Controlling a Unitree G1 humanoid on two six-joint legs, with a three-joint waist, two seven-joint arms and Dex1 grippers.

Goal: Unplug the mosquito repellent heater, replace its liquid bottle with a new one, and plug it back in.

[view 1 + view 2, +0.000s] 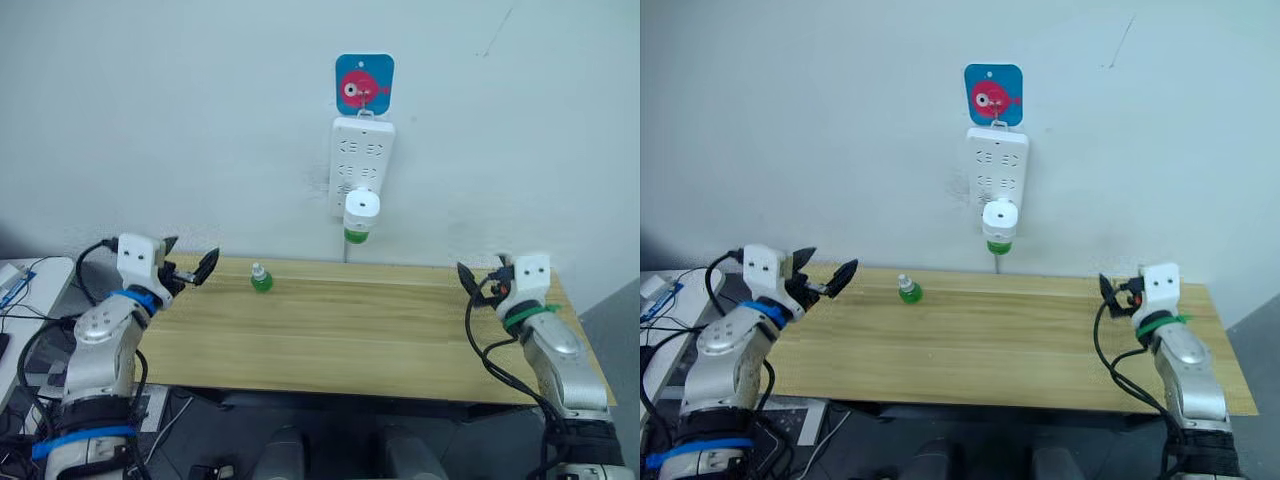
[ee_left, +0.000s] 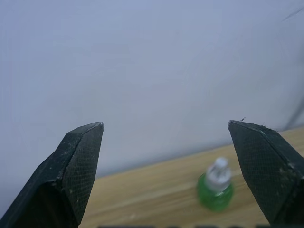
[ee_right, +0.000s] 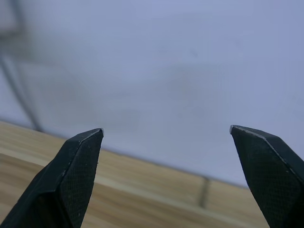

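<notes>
Left eye view: the mosquito repellent heater (image 1: 361, 208) is seen plugged into the power strip (image 1: 361, 165). A green bottle (image 1: 261, 279) is stood on the far tabletop (image 1: 360, 330). The left tool (image 1: 190, 268) and right tool (image 1: 476, 285) are held spread, empty.

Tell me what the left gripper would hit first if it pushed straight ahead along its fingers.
Probably the small green bottle standing on the wooden table: it sits ahead of the open left gripper, nearer one finger, so it might be clipped or narrowly missed.
</notes>
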